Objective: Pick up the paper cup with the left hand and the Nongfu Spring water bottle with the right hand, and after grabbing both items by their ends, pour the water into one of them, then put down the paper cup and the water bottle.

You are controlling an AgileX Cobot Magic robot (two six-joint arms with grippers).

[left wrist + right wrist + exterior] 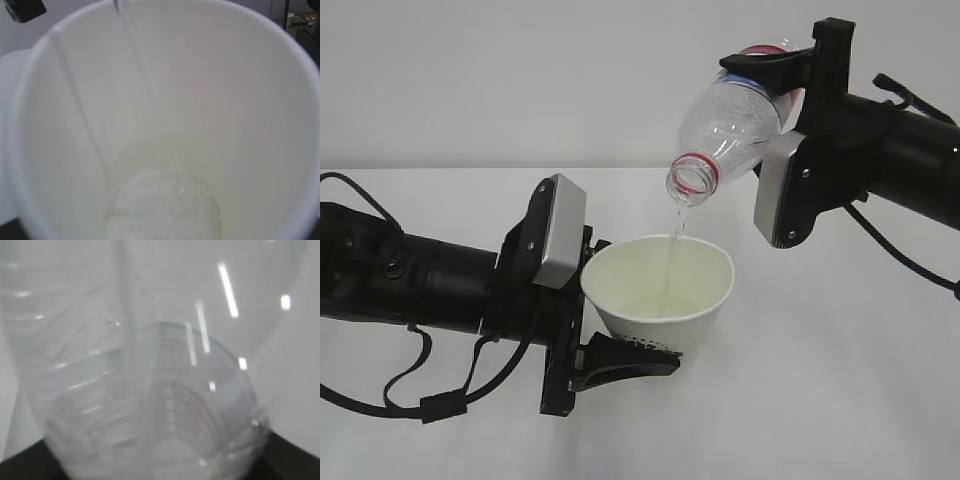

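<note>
1. Right hand: black, grey plate, fingers clamped on the base end of the Nongfu Spring water bottle.
2. Left hand: fingers gripping the paper cup low down, above the white bench.
3. Bottle: clear ribbed plastic, long axis tilted, red-ringed mouth pointing down-left over the cup.
4. Cup: tapered, mouth up, slightly tilted.
5. Water: thin stream, pooling inside.

The bottle fills the right wrist view as a blur, its base cut off. The cup overflows the left wrist view, edges cropped.
</note>
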